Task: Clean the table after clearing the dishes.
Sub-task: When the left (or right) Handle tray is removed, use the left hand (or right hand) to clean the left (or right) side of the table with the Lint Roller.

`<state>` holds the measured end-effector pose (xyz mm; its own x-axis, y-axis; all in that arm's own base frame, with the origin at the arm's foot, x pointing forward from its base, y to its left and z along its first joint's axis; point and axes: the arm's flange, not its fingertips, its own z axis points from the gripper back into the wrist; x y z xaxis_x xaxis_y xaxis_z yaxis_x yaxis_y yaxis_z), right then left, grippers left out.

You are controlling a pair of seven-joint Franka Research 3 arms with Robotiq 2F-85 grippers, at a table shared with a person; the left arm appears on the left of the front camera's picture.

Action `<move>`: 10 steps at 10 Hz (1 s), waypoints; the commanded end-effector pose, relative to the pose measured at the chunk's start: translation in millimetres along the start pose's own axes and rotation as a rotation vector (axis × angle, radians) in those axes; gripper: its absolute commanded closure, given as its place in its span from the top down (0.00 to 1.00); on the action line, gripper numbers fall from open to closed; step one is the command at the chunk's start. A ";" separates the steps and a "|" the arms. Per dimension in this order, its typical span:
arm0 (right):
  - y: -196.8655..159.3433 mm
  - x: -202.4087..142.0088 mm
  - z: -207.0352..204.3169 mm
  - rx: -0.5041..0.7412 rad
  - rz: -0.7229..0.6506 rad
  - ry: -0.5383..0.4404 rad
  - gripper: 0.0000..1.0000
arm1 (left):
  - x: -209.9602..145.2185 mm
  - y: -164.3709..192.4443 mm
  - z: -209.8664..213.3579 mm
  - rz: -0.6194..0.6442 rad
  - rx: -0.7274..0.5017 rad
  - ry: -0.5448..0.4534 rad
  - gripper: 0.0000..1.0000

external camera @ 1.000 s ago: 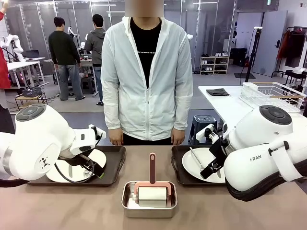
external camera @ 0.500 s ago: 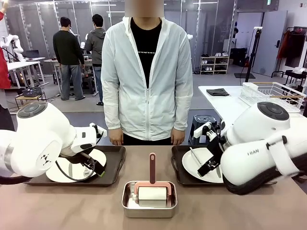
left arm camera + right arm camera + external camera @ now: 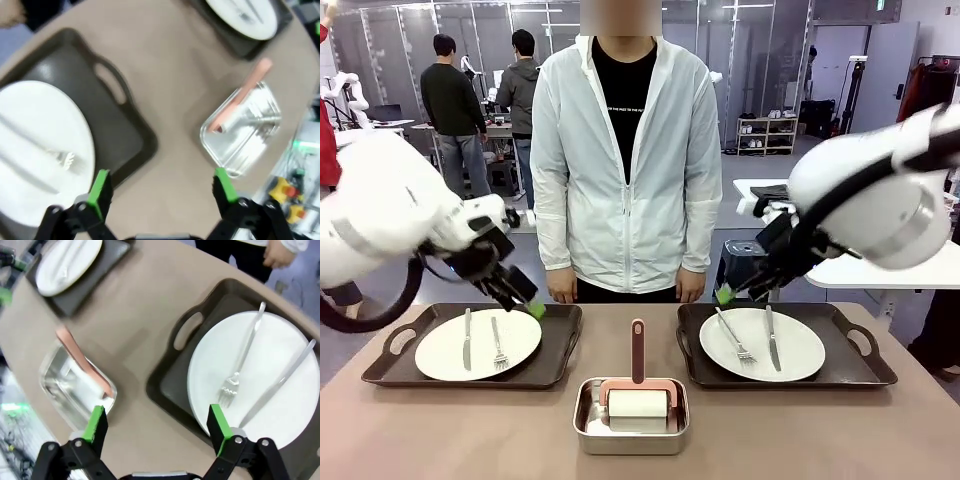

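Left gripper [image 3: 162, 189] is raised above the left tray [image 3: 560, 345], spread wide, nothing held, rising away from the tray. Left plate [image 3: 478, 345] and right plate [image 3: 762, 345] are parked at 10 and 2 o'clock of the pan [image 3: 630, 430]; table [image 3: 470, 430] not yet cleared. Right gripper [image 3: 157, 426] is raised above the right tray [image 3: 860, 358], equally wide, empty.

- table [image 3: 440, 430] top: matt tan, smooth
- trays [image 3: 563, 335]: dark brown, matt, plastic look
- plates [image 3: 435, 350]: white, smooth, slight gloss
- cutlery [image 3: 772, 340]: polished metal
- pan [image 3: 630, 443]: steel, reflective
- roller handle [image 3: 638, 350]: pink plastic
- roll [image 3: 638, 405]: white paper
- jacket [image 3: 580, 180]: thin white cloth
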<state>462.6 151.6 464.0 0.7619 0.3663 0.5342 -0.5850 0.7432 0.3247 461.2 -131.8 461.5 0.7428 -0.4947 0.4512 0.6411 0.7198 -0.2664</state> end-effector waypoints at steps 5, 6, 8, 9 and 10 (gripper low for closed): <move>-53.8 -9.9 11.4 0.487 -0.519 -0.183 1.00 | -12.5 116.0 11.0 0.503 -0.776 -0.054 1.00; -55.6 -13.9 5.5 0.530 -0.544 -0.176 1.00 | -20.1 119.3 0.9 0.580 -0.826 -0.052 1.00; -56.6 -16.3 -1.7 0.602 -0.569 -0.171 1.00 | -24.4 116.3 -3.7 0.592 -0.867 -0.068 1.00; -60.4 -14.3 8.8 0.532 -0.560 -0.163 1.00 | -35.6 128.9 -8.3 0.547 -0.835 -0.047 1.00; -60.4 -14.3 8.8 0.532 -0.560 -0.163 1.00 | -35.6 128.9 -8.3 0.547 -0.835 -0.047 1.00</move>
<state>485.5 97.2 438.5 0.9615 -0.1075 0.2531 -0.1942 0.3862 0.9017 521.4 -31.7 400.1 0.9842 -0.1533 0.0884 0.1245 0.2444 -0.9617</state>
